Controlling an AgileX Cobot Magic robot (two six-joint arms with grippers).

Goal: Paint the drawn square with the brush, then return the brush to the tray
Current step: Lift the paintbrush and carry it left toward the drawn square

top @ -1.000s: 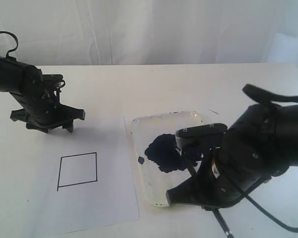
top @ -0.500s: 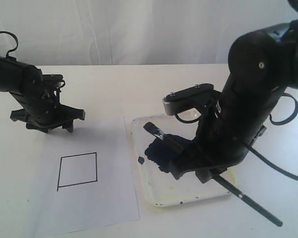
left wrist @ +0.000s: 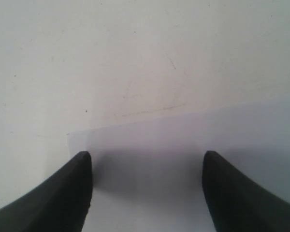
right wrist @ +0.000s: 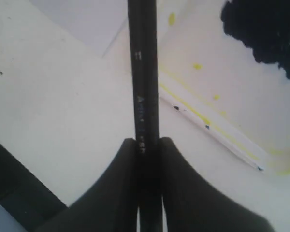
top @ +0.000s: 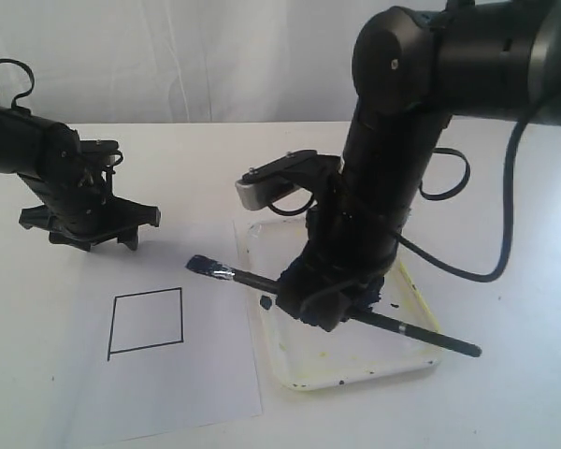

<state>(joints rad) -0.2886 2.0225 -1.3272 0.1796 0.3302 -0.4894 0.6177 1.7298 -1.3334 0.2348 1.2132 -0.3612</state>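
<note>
Since a second ago my right gripper [top: 310, 297] has risen out of the tray [top: 355, 376] and swung left. It is clamped on the brush [top: 252, 279] at mid-handle. The loaded bristles hang over the paper [top: 196, 383], short of the blank drawn square [top: 147, 323]. I'd carry on left, then lower until only the tip touches inside the outline. My left gripper [top: 89, 229] is wide open and empty at the sheet's far corner. On the surface [top: 262, 159] I count one brush, one tray, one square and one sheet.
</note>
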